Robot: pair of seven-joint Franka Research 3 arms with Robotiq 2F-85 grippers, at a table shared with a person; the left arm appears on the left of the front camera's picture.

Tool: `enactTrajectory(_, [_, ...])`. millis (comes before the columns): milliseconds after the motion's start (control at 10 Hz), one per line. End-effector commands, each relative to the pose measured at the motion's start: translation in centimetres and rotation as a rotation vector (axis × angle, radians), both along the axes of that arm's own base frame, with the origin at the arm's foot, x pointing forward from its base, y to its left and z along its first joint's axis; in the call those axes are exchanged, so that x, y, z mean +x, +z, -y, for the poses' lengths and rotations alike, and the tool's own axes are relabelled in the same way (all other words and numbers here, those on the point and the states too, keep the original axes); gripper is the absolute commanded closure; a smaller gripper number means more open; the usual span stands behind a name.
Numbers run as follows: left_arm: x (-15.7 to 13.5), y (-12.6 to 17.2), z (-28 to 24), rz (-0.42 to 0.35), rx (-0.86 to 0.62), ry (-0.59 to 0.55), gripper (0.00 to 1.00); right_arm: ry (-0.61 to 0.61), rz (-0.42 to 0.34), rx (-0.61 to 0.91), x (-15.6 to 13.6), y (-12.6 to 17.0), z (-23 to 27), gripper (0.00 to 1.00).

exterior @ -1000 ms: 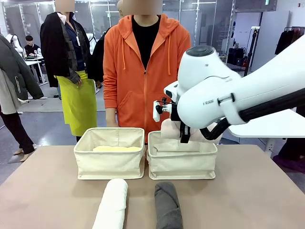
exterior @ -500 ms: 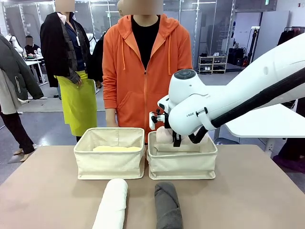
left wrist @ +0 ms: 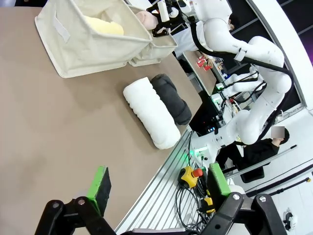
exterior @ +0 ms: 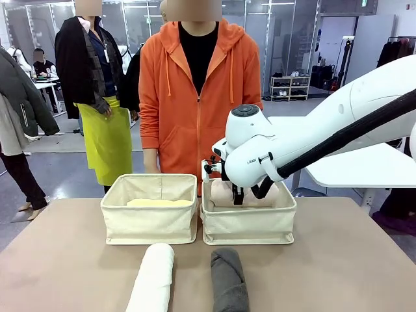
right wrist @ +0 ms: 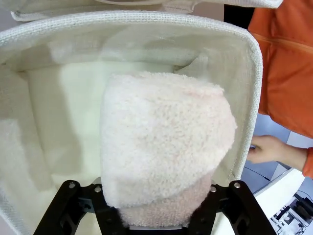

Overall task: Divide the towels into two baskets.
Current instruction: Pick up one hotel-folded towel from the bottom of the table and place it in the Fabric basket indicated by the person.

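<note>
Since the pink towel [right wrist: 164,147] looks soft, light and squashy, my right pincer [right wrist: 152,209] is clamped deep across its roll, holding it in the mouth of the right basket [right wrist: 146,18].

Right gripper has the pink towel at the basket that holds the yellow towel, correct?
No: the right gripper holds the pink towel in the other, right-hand basket. The yellow towel lies alone in the left basket, per the front view.
</note>
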State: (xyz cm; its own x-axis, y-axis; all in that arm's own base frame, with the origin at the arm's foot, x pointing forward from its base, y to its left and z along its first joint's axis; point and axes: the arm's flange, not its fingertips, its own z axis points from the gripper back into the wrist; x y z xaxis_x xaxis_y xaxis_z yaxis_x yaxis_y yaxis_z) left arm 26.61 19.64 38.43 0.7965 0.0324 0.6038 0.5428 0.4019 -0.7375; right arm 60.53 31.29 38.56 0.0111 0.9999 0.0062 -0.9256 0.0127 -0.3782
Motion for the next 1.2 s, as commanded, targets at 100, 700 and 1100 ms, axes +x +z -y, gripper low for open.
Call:
enactTrajectory(100, [-0.1,0.1,-0.2,0.009,-0.006,0.004,0.0,0.005,0.004,-0.03,0.3,0.6,0.1,0.13])
enactTrajectory(700, [-0.1,0.1,-0.2,0.009,-0.006,0.004,0.0,0.007,0.005,-0.034,0.2,0.3,0.1,0.0])
enactTrajectory(1100, [-0.1,0.1,-0.2,0.009,-0.006,0.004,0.0,0.007,0.005,-0.034,0.2,0.3,0.1,0.0])
